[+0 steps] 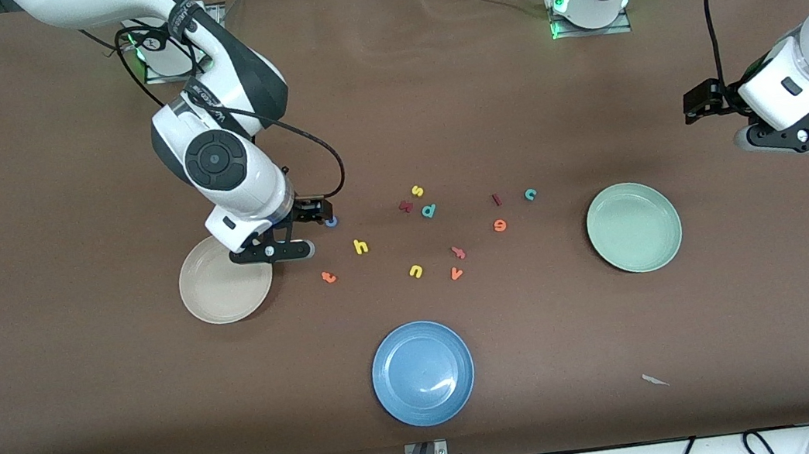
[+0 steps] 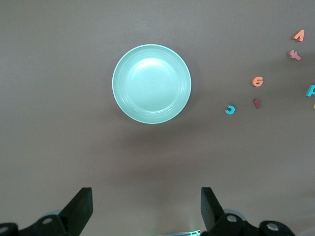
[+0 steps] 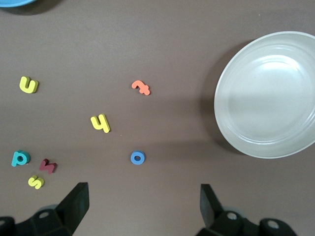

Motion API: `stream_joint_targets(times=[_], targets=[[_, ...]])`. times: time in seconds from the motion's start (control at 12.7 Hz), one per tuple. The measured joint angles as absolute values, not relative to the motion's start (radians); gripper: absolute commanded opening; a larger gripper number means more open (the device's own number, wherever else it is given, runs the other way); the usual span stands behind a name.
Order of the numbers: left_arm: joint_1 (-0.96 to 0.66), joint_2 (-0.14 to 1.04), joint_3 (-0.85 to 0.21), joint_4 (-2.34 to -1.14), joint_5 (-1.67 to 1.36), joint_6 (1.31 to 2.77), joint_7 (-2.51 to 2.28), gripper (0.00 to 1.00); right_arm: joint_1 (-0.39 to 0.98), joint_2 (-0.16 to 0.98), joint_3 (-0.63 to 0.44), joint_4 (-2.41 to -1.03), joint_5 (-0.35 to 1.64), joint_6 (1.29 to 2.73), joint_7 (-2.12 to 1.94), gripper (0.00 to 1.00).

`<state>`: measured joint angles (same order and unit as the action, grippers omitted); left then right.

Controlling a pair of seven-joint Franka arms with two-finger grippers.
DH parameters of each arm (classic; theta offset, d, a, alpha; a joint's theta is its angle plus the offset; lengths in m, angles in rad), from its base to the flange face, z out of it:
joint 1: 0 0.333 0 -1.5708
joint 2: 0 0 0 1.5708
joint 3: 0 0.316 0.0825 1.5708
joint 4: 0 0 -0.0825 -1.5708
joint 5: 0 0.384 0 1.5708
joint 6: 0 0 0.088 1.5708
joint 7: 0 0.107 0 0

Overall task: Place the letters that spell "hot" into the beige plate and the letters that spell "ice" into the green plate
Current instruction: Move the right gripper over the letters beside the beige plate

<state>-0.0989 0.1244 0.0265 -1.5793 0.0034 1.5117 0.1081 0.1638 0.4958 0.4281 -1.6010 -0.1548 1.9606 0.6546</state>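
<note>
brown table (image 1: 83, 394): letters (image 1: 414, 237) scattered between beige plate (image 1: 215, 303) and green plate (image 1: 634, 228).

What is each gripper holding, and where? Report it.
Nothing. The right gripper is open above the blue "o"; the left gripper waits open near the green plate.

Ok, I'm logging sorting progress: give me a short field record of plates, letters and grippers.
beige round plate: empty
pale green round plate: empty
blue round plate: empty
"hot" foam letters: yellow h, blue ring o, orange t, all on table
"ice" foam letters: dark red i, teal c, orange e, all on table
right gripper: open, over the o
left gripper: open, waiting
</note>
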Motion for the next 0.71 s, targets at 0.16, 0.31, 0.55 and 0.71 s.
stream_joint_targets(times=[0.16,0.31,0.55,0.71], targets=[[-0.099,0.124,0.027,-1.579,0.003,1.512,0.108,0.97,0.164,0.492,0.428,-1.619,-0.155,1.969,0.647,1.00],[-0.099,0.124,0.027,-1.579,0.003,1.512,0.108,0.97,0.157,0.466,0.428,-1.689,-0.155,2.045,0.646,1.00],[-0.099,0.124,0.027,-1.579,0.003,1.512,0.108,0.97,0.145,0.436,0.428,-1.775,-0.155,2.106,0.645,1.00],[-0.099,0.124,0.027,-1.579,0.003,1.512,0.108,0.97,0.143,0.437,0.428,-1.793,-0.155,2.110,0.662,1.00]])
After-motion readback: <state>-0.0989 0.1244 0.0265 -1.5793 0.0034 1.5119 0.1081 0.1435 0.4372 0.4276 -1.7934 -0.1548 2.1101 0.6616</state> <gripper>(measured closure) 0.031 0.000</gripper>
